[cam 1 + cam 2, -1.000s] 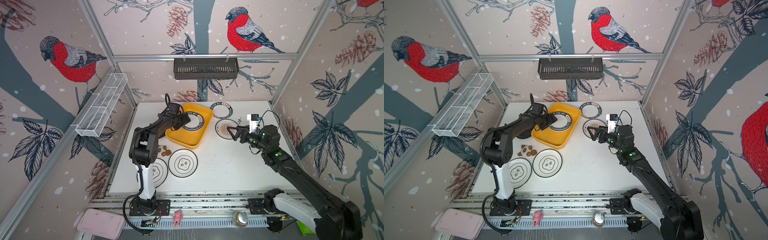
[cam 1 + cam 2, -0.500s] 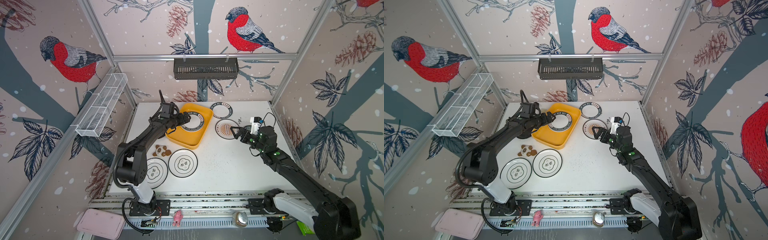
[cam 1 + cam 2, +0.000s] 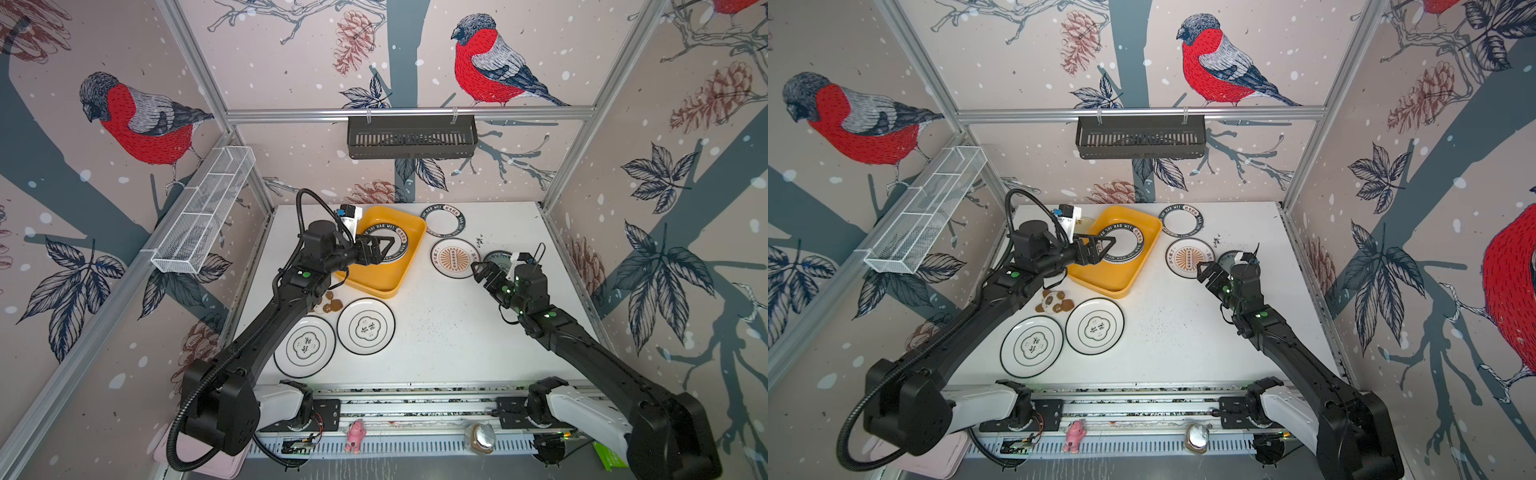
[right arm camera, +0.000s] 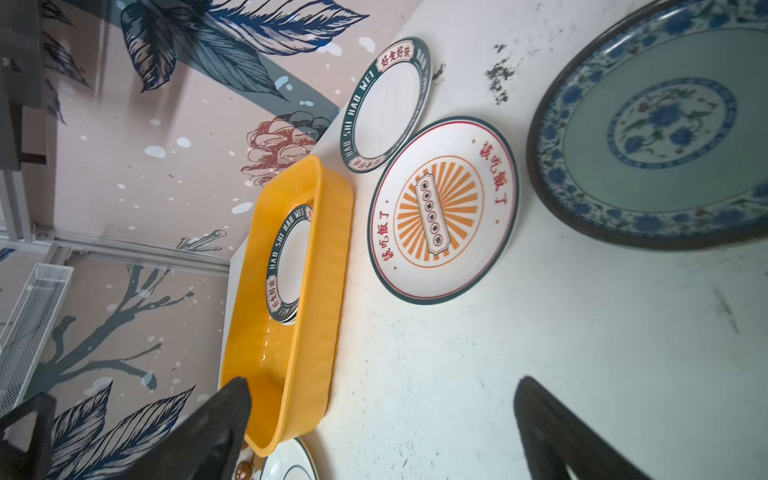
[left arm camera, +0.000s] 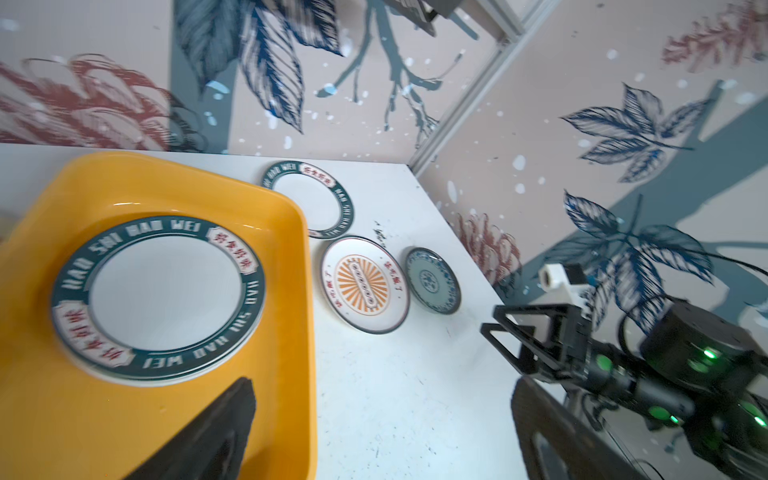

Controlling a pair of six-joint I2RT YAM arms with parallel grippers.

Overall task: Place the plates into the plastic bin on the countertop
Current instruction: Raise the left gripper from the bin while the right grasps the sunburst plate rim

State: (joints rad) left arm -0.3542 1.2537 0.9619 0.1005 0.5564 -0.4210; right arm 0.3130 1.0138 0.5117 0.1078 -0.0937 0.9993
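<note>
The bin (image 3: 376, 276) is a warm yellow-orange. The banded plate (image 5: 158, 291) in it is white, ringed by a dark green band with white letters and red characters. The matching plate (image 3: 444, 220) sits on the white, dark-specked table (image 3: 449, 345). The sunburst plate (image 3: 453, 258) shows orange rays, red characters and a dark rim. The small plate (image 4: 665, 124) is pale teal with blue flowers. The white plate (image 3: 365, 326) and its twin plate (image 3: 304, 345) have thin black rims and flower-shaped outlines. The toy panda (image 3: 1054, 302) is brown and white.

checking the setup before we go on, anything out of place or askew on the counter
Two things. The yellow bin sits turned at an angle to the countertop edges. A brown-and-white panda toy lies by the bin's near corner, beside a white black-rimmed plate. Nothing looks spilled or broken.
</note>
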